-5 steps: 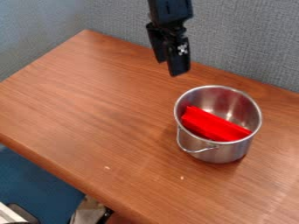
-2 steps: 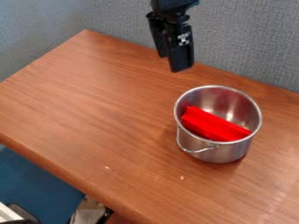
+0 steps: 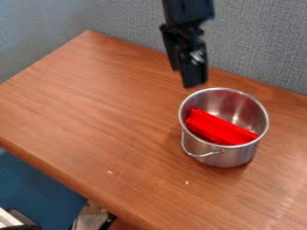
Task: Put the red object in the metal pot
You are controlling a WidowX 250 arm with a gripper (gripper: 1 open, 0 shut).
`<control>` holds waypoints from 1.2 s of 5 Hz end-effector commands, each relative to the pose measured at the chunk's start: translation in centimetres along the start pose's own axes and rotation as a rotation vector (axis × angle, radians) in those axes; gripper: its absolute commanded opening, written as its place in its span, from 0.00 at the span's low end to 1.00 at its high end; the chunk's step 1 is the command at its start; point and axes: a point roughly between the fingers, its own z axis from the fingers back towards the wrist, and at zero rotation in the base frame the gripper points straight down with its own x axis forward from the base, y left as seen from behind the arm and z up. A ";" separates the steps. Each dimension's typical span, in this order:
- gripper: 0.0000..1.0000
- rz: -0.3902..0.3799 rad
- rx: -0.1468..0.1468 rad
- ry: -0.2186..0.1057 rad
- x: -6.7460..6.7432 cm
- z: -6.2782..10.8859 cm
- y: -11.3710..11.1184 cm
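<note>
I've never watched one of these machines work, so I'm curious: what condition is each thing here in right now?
Red object: lying inside the pot, tilted against its wall.
Pot: upright on the table, no lid, handle loop toward the front.
Gripper: open, holding nothing, hanging above the table just behind and left of the pot, pointing down.
Table: wooden, carrying the pot.

bare table (image 3: 96, 108) left, pot (image 3: 224, 126) right
</note>
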 end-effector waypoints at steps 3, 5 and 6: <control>1.00 0.162 0.104 0.135 -0.7 0.4 -0.2; 1.00 0.085 0.179 0.217 0.4 0.6 0.6; 1.00 0.064 0.214 0.214 0.9 -0.1 0.9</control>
